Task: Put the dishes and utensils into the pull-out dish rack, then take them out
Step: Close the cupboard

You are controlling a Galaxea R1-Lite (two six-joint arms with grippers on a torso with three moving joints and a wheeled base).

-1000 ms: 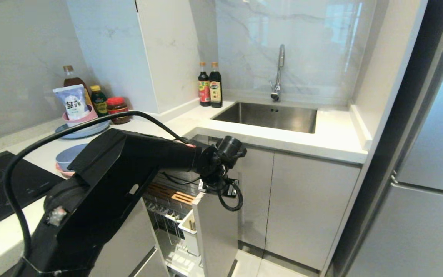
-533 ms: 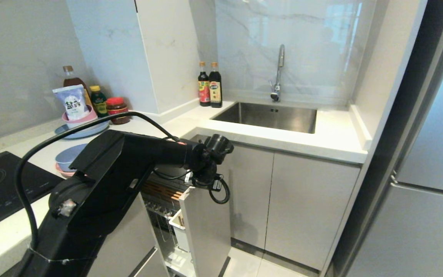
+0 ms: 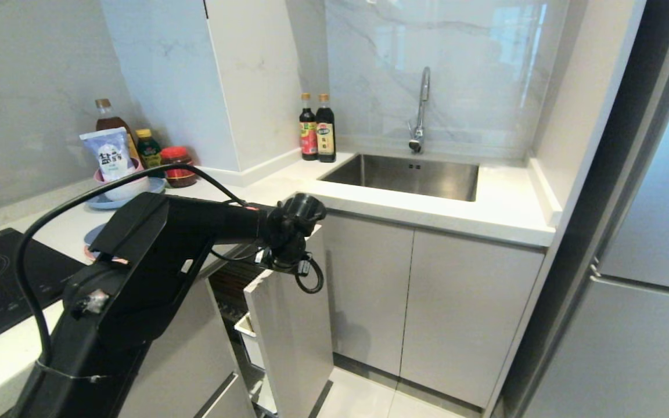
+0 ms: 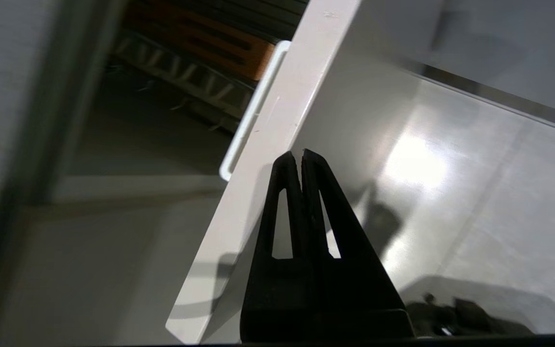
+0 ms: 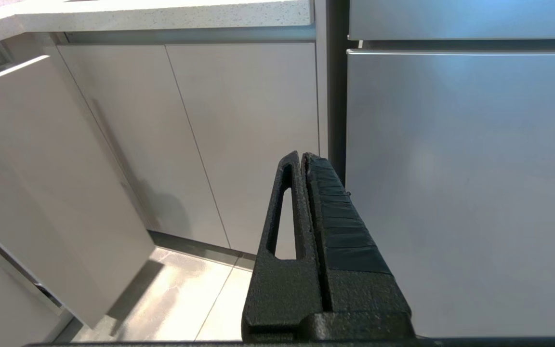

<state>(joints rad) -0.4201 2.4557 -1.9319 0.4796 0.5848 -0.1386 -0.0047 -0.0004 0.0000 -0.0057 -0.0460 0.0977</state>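
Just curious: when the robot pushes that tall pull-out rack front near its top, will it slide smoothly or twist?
Probably slides straight: the pull-out dish rack looks like a stiff flat panel. The shut left gripper presses near its top edge, so slight racking is possible. It probably carries little weight.

My left arm (image 3: pixel 154 255) is all matte black: a broad, boxy link with angled flat panels, narrowing to a round wrist joint with a cylindrical cap. A thick black cable arcs over the top, and a thinner one loops beneath the wrist. I see a small pale patch low on the big link. My left gripper (image 4: pixel 301 156) has two tapered black fingers with slotted cut-outs. My right gripper (image 5: pixel 301 156) matches, one finger ribbed.
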